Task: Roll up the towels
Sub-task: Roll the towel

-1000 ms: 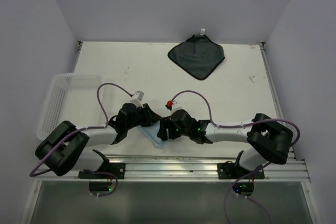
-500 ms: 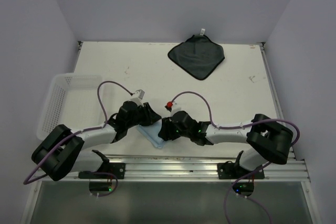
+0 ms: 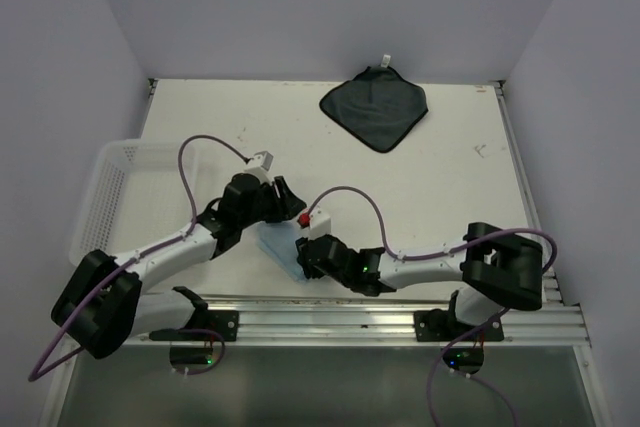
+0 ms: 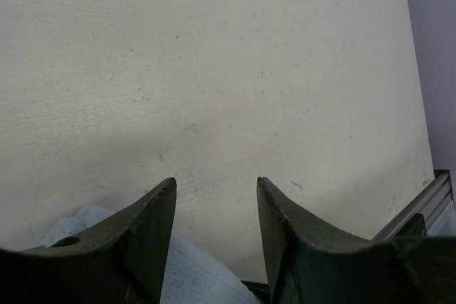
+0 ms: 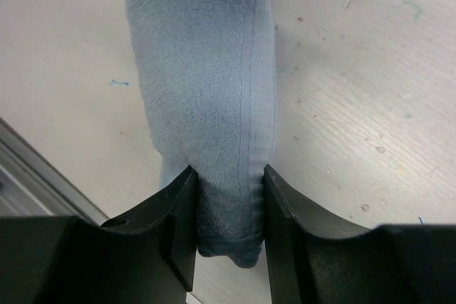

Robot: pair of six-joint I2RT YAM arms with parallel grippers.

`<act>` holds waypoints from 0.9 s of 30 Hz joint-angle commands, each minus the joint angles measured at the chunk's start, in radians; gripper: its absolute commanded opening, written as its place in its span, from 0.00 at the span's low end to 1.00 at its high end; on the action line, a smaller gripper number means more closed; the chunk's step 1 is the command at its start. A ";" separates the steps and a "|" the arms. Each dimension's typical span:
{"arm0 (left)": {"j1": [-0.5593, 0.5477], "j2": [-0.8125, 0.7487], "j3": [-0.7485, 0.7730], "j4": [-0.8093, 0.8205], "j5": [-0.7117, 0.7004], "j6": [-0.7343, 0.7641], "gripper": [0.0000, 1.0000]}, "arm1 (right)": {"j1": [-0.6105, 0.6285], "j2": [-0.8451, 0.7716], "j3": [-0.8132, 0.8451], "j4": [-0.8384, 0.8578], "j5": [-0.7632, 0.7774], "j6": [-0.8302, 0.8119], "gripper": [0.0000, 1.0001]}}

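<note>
Near the bench edge: rolled blue towel.
Right gripper clamps its end, left gripper gapes empty; squeeze evenly, not hard.

Left hand parted, right hand clamped

The left gripper has lifted off the light blue towel and swung toward the far side of the table, its arm stretched out longer and its jaws now spread with only bare table between them. The right gripper has narrowed onto the towel's near end. The towel now lies as a rolled tube, more of it uncovered than before.
</note>
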 commanded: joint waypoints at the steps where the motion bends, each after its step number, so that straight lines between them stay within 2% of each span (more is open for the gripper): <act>1: 0.018 -0.054 0.063 -0.086 -0.034 0.051 0.54 | 0.037 0.052 0.028 -0.120 0.196 -0.051 0.35; 5: 0.027 -0.088 0.069 -0.123 -0.025 0.053 0.56 | 0.064 0.098 0.071 -0.149 0.349 -0.068 0.35; 10: 0.029 -0.122 0.048 -0.131 -0.010 0.042 0.56 | 0.110 0.168 0.137 -0.199 0.446 -0.103 0.36; 15: 0.030 -0.099 0.039 -0.115 0.018 0.034 0.56 | 0.148 0.216 0.198 -0.223 0.497 -0.120 0.40; 27: 0.029 -0.102 -0.026 -0.028 0.114 -0.041 0.56 | 0.208 0.332 0.350 -0.460 0.625 -0.117 0.43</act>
